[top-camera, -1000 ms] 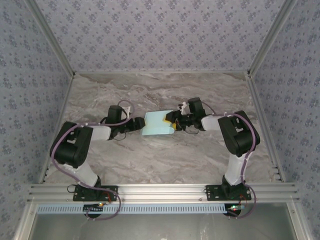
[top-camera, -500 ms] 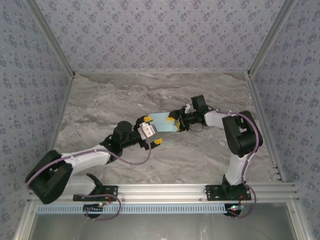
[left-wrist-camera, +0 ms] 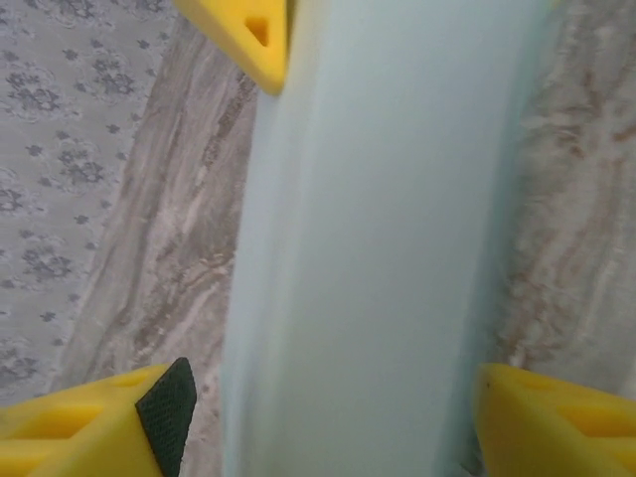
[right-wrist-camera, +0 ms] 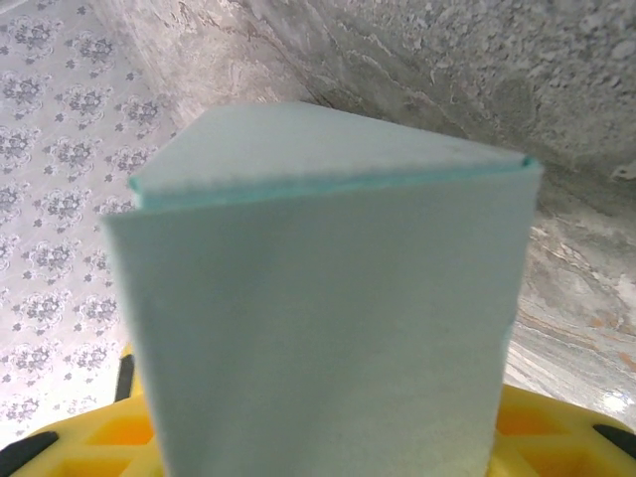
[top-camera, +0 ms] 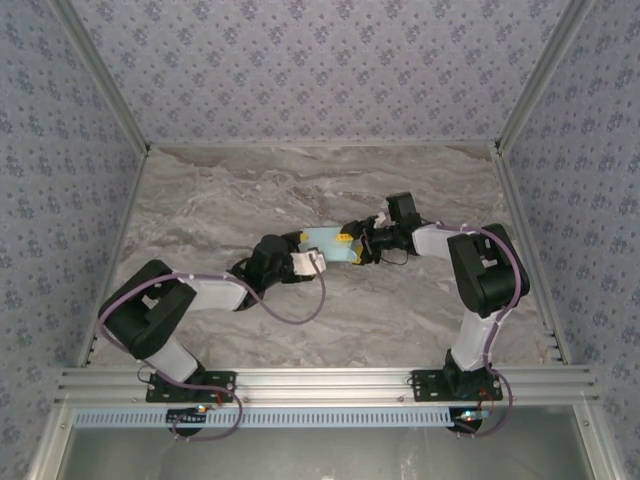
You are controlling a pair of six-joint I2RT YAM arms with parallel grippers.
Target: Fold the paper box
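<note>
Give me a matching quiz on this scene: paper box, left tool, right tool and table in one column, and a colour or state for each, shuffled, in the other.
1 paper box
2 left tool
3 right tool
4 table

A grey marbled
B shut on the box
C pale blue
D open, straddling the box

Pairs: 1-C, 2-D, 3-B, 4-A.

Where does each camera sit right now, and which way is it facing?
Top external: above and behind the arm bases, looking down on the table; both arms show, left gripper and right gripper at the paper box.
Left wrist: on the left arm, looking along the box; its yellow fingers flank it.
Right wrist: on the right arm, facing the box from close; its yellow gripper sits beneath.
Shared: both wrist views show the box, table and patterned wall.
</note>
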